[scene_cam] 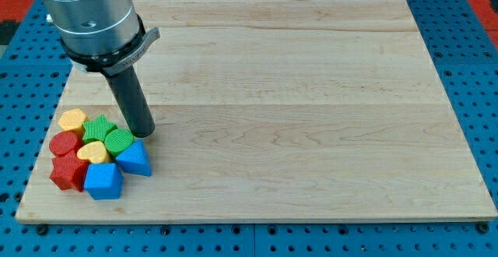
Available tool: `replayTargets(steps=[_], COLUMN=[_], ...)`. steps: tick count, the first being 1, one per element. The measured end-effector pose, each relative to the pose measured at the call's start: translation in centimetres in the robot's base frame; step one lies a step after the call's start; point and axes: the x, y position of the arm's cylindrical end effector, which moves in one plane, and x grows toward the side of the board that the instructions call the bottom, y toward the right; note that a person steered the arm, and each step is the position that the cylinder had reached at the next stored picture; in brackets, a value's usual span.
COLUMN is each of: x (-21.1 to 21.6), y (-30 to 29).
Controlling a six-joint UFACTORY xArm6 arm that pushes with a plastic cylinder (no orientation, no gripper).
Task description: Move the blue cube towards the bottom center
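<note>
The blue cube (103, 181) lies near the board's bottom left corner, at the view's bottom of a tight cluster of blocks. A blue triangular block (135, 159) touches it on the upper right. My tip (143, 132) rests on the board just above and right of the cluster, close beside the green round block (120, 140). It is right at the top corner of the blue triangle and does not touch the blue cube.
The cluster also holds a yellow hexagon (72, 120), a green star (99, 127), a yellow heart (94, 152), a red cylinder (64, 142) and a red block (68, 170). The wooden board (296, 101) lies on a blue perforated table. The board's left edge runs next to the cluster.
</note>
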Motion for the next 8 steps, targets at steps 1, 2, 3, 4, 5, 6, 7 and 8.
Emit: replayTargets(steps=[1,2,3,4,5,6,7,8], x=[-0.4,-5.4,-9.7,-7.7,-7.1,-5.0,3.1,10.0], y=[0.0,0.1,-4.8,-14.6,-15.3,-15.4,-15.2,-15.0])
